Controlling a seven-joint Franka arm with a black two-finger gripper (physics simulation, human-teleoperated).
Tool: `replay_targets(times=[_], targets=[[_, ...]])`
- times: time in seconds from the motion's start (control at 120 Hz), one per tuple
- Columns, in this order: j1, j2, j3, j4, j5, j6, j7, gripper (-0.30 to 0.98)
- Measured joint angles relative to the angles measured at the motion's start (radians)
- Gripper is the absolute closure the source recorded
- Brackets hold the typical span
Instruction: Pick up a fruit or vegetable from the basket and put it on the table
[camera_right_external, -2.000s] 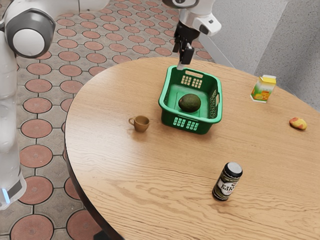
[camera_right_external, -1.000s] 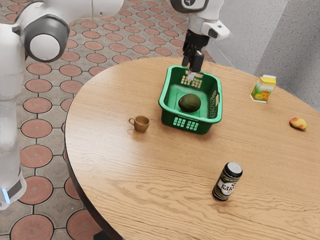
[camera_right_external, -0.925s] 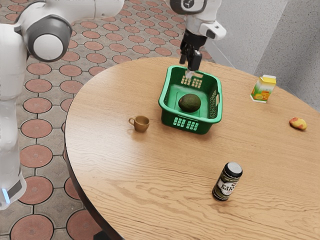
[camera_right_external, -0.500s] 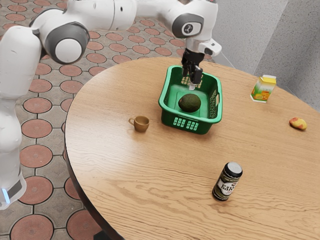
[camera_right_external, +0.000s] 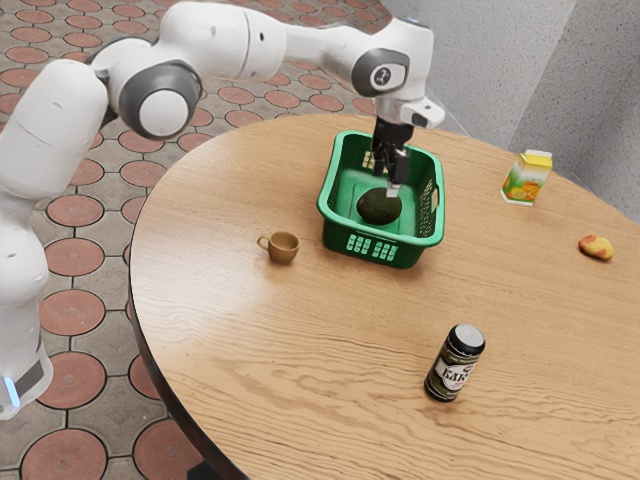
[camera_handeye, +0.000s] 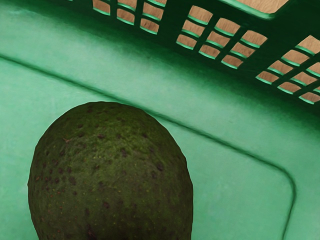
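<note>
My gripper (camera_right_external: 386, 183) points down inside the green basket (camera_right_external: 331, 190), open, its fingers around the upper end of a dark green avocado (camera_right_external: 378, 208). One pale fingertip overlaps the avocado's edge toward the exterior view's right; whether it touches is unclear. The avocado lies on the basket floor. In the wrist view the avocado (camera_handeye: 112, 175) is large and close under my hand, with the basket's floor (camera_handeye: 235, 195) around it and a slotted wall beyond. The table (camera_right_external: 300, 340) carries the basket.
A brown mug (camera_right_external: 282, 248) stands beside the basket, toward the exterior view's left. A dark can (camera_right_external: 455, 364) stands nearer the camera. Toward the exterior view's right are a juice carton (camera_right_external: 526, 179) and a red-yellow fruit (camera_right_external: 596, 248). The basket walls surround my fingers.
My arm has reached out from beyond the basket's far rim, and my gripper has come down into the basket to the avocado. The basket and avocado have stayed put.
</note>
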Motion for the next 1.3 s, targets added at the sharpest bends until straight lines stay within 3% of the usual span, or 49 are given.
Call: replay_targets(times=[0.175,0.675,1.3], targets=[[-0.004,0.003,0.005,0.000,0.052,-0.007,0.018,0.00],[-0.014,0.008,0.006,0.000,0.111,-0.024,0.049,0.00],[-0.009,0.045,0.005,0.037,0.112,-0.027,0.067,0.00]])
